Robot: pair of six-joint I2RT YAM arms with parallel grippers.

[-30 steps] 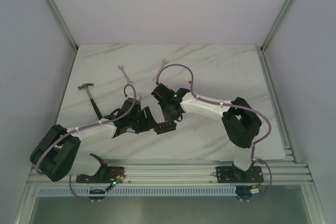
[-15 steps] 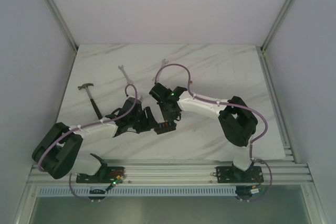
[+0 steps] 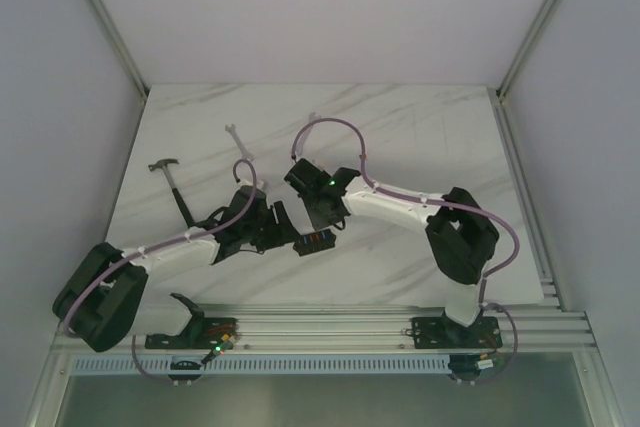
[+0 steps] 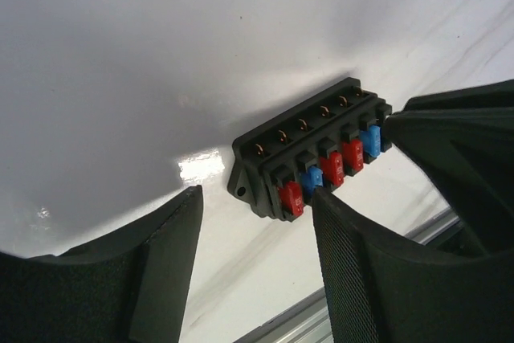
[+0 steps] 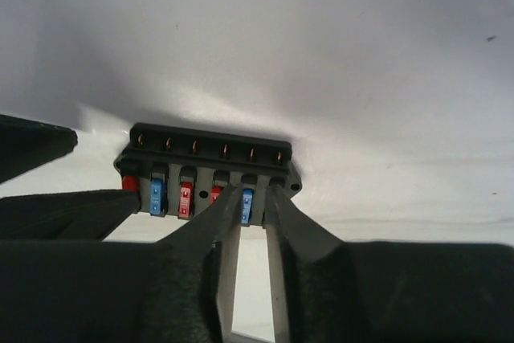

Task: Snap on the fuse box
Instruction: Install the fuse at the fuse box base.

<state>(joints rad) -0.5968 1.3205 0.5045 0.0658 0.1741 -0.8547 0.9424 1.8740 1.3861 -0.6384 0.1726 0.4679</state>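
The fuse box [image 3: 315, 240] is a small black box lying flat on the marble table, with a row of red and blue fuses [image 4: 331, 168] along its near side. My left gripper [image 4: 257, 226] stands open just short of the box's near end, one finger [image 4: 353, 255] close beside the end red fuse. My right gripper [image 5: 255, 192] hangs over the box [image 5: 209, 150], its jaws parted by a narrow gap, with a seated blue fuse [image 5: 247, 205] between the tips. A sliver of space shows beside that fuse. No clear cover shows in any view.
A hammer [image 3: 172, 182] lies at the left of the table and two small wrenches [image 3: 237, 139] [image 3: 312, 125] lie further back. An aluminium rail [image 3: 330, 322] runs along the near edge, with a black bracket [image 3: 195, 319] on it at the left.
My right gripper's jaws have parted slightly over the box. Both arms shifted a little at the elbows. The fuse box has stayed where it was.
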